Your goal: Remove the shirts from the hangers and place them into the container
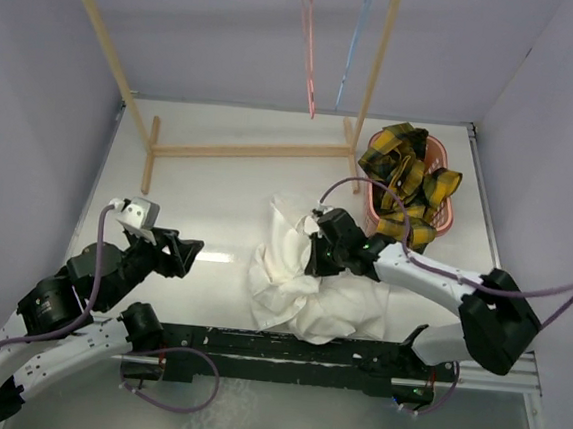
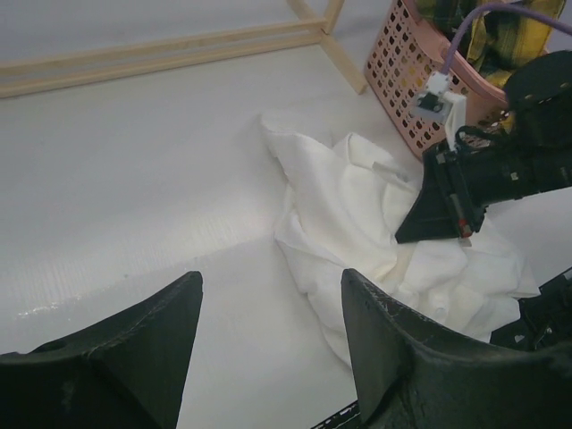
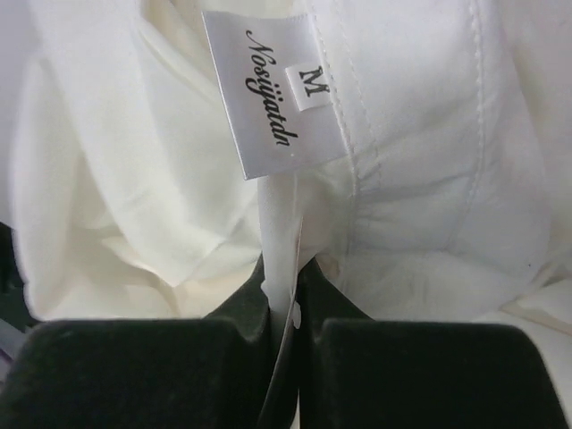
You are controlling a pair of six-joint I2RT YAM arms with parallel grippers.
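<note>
White shirt (image 3: pixel 429 134), label (image 3: pixel 268 89) legible only in right wrist view — right pincer (image 3: pixel 284 299) tight on its fabric; left pincer (image 2: pixel 271 299) wide.

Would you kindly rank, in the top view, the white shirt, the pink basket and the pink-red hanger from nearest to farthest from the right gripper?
1. white shirt, mid-table, pinched in the right gripper.
2. basket, just beyond it, on the right side.
3. pink-red hanger, hanging at the far end.
</note>
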